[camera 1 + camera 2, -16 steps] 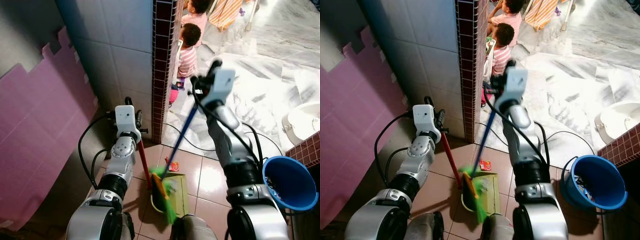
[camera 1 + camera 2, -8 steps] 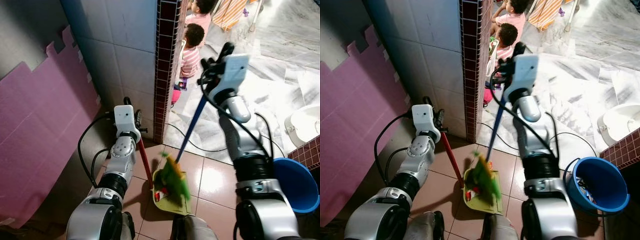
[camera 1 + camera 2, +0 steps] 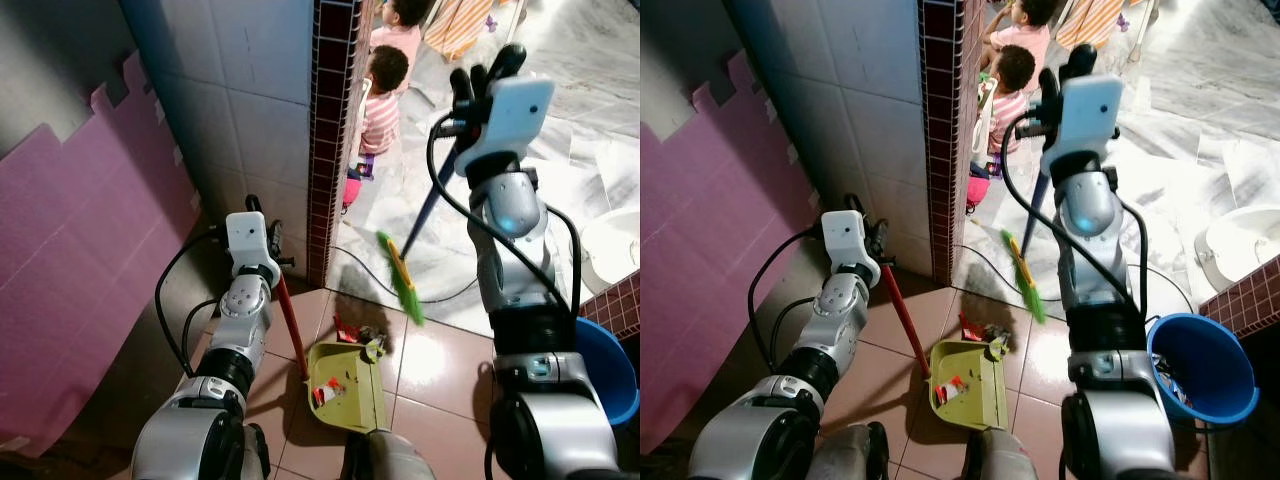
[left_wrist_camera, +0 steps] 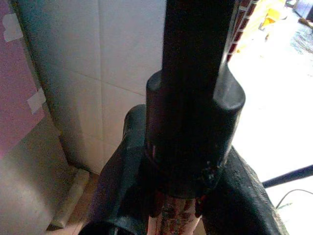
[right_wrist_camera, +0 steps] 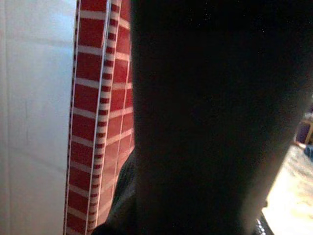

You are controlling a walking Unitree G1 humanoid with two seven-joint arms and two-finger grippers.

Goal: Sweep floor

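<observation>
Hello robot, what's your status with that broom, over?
Right gripper holds blue-handled green broom, lifted off floor. Left gripper holds red-handled yellow-green dustpan. Scraps at dustpan's mouth. Black cable lies ahead.

Pink foam mat panel (image 3: 75,260) leaning against grey wall at left. Pale tiled wall (image 3: 255,95) ending in corner strip of dark red mosaic tiles (image 3: 328,120). Blue bucket (image 3: 1200,368) on brown tile floor at right, beside low red-tiled ledge (image 3: 1240,290). White basin (image 3: 1235,238) further right on marble floor (image 3: 590,100). Black cable (image 3: 990,268) trailing across floor near corner. Two children (image 3: 385,85) sitting beyond corner, one in striped shirt, one in pink. Orange striped cloth (image 3: 462,22) hanging at top.
</observation>
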